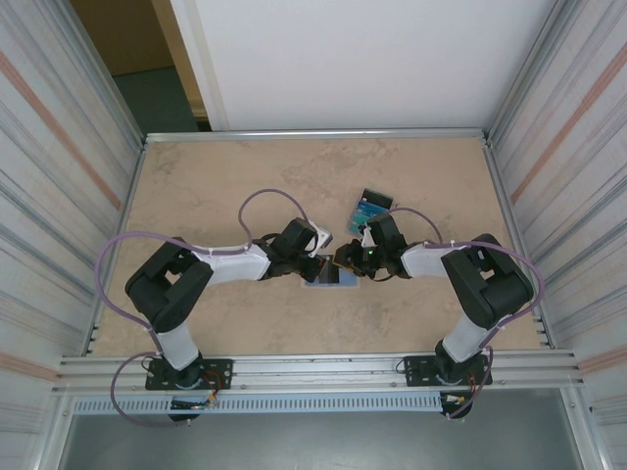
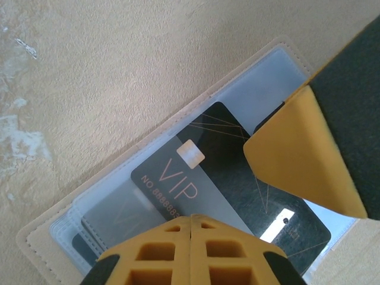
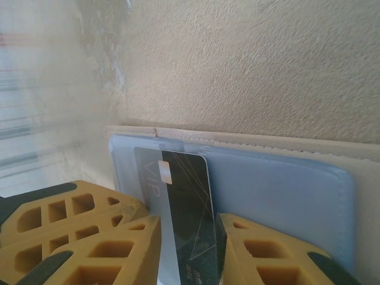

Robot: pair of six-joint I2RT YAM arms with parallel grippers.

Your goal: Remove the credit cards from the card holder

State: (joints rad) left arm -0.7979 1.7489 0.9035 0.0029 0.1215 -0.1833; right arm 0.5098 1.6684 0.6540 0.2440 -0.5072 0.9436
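Beige mottled table (image 1: pixel 245 176). Card holder (image 1: pixel 325 277) lies open and flat near the middle, pale blue side up. Small pile of teal and blue cards (image 1: pixel 373 207) sits behind it to the right, apart from it.

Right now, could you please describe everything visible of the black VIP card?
The black VIP card is glossy plastic with gold lines, a chip and coppery lettering. It lies flat, partly in a clear sleeve of the open card holder. The right pincer straddles its free end, jaws apart; the shut left pincer overlaps its edge.
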